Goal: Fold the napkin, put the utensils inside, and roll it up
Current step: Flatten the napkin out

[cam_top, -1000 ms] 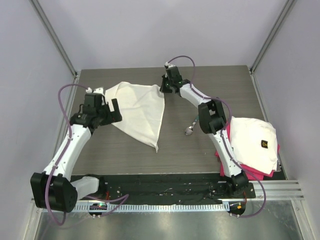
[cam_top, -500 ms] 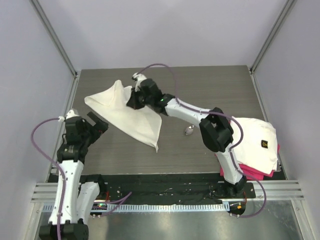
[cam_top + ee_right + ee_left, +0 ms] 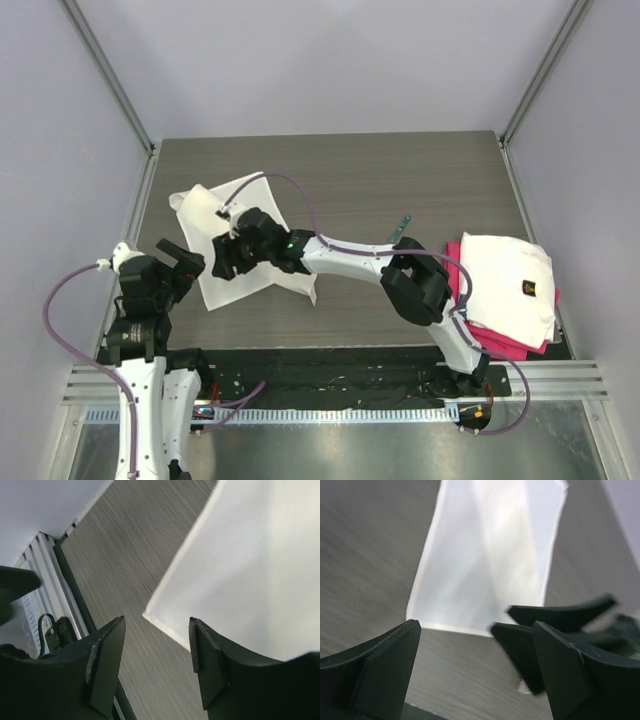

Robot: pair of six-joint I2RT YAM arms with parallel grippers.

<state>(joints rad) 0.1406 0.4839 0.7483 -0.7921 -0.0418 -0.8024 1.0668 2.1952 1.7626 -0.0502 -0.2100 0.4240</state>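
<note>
The cream-white napkin (image 3: 238, 205) lies folded into a broad shape on the left of the table, also seen in the left wrist view (image 3: 490, 555) and the right wrist view (image 3: 250, 555). My right gripper (image 3: 220, 266) reaches across to the napkin's near left corner and stands open (image 3: 156, 622), nothing between its fingers, the corner lying just beyond them. My left gripper (image 3: 180, 265) is open (image 3: 475, 630) just left of that, off the cloth. The spoon's teal handle (image 3: 401, 227) shows beside the right arm; its bowl is hidden.
A folded white cloth with a small dark logo (image 3: 505, 280) lies on a pink cloth (image 3: 500, 342) at the right edge. The right arm's long forearm (image 3: 345, 255) spans the table's middle. A metal rail (image 3: 350, 390) runs along the near edge.
The right gripper carried the napkin's corner from the far side to the near left, folding the cloth over, then opened. The left arm drew back toward the near left.
</note>
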